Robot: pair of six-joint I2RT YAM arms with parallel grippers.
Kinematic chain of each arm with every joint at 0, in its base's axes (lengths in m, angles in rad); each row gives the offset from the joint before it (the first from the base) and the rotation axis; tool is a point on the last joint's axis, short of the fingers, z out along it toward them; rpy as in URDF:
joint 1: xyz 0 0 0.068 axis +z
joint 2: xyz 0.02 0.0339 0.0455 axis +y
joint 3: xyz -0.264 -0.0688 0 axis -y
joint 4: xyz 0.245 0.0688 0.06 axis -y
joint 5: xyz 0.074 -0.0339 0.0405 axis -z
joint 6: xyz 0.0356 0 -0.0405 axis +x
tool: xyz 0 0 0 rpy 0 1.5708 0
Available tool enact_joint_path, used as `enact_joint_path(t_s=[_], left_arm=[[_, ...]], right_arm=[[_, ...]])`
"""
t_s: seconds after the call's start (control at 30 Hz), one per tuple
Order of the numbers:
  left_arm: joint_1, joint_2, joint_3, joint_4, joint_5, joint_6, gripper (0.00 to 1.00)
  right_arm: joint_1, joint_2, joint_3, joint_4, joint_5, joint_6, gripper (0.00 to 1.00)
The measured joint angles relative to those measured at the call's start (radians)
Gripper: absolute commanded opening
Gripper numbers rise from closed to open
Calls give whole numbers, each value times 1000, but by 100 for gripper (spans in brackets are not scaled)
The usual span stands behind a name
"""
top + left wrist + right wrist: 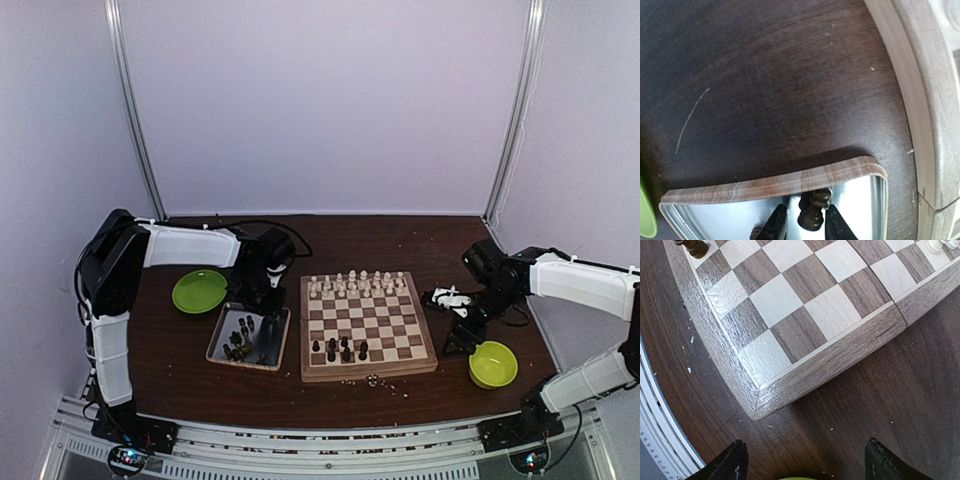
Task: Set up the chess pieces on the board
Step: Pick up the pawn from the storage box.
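Observation:
The board [425, 352] lies mid-table, with pale chessmen along its far rows and several dark chess pieces [340, 350] near its front edge. More dark pieces [240, 338] lie in the silver tray [216, 345] left of the board. My left gripper [262, 312] reaches down into the tray's far right corner. In the left wrist view its gripper [805, 227] is open narrowly around one dark piece [812, 212]; the right finger touches it and a gap shows on the left. My right gripper [807, 465] is wide open and empty above the table by the board's near right corner [770, 390].
A green bowl [199, 290] sits behind the tray. Another green bowl [493, 364] sits right of the board, just under my right gripper [462, 335]. The tray's rim [790, 182] is close behind the left fingers. Small crumbs lie before the board.

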State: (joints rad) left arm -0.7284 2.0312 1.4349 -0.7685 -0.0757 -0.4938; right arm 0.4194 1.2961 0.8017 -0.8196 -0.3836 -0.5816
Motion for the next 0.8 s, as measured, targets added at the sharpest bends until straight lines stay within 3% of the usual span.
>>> enact_joint_path(t_s=[0.37, 0.7, 0.73, 0.77, 0.8], left_arm=[[0, 15, 14, -27, 25, 66, 24], [0, 15, 6, -21, 40, 105, 12], [0, 15, 6, -19, 41, 111, 11], [0, 14, 5, -17, 42, 118, 10], [0, 10, 1, -14, 42, 124, 10]], right_arm=[[0, 0, 0, 0, 0, 0, 81], [0, 8, 0, 0, 0, 0, 81], [0, 9, 0, 0, 0, 0, 83], [0, 11, 0, 0, 0, 0, 96], [0, 13, 0, 0, 0, 0, 100]])
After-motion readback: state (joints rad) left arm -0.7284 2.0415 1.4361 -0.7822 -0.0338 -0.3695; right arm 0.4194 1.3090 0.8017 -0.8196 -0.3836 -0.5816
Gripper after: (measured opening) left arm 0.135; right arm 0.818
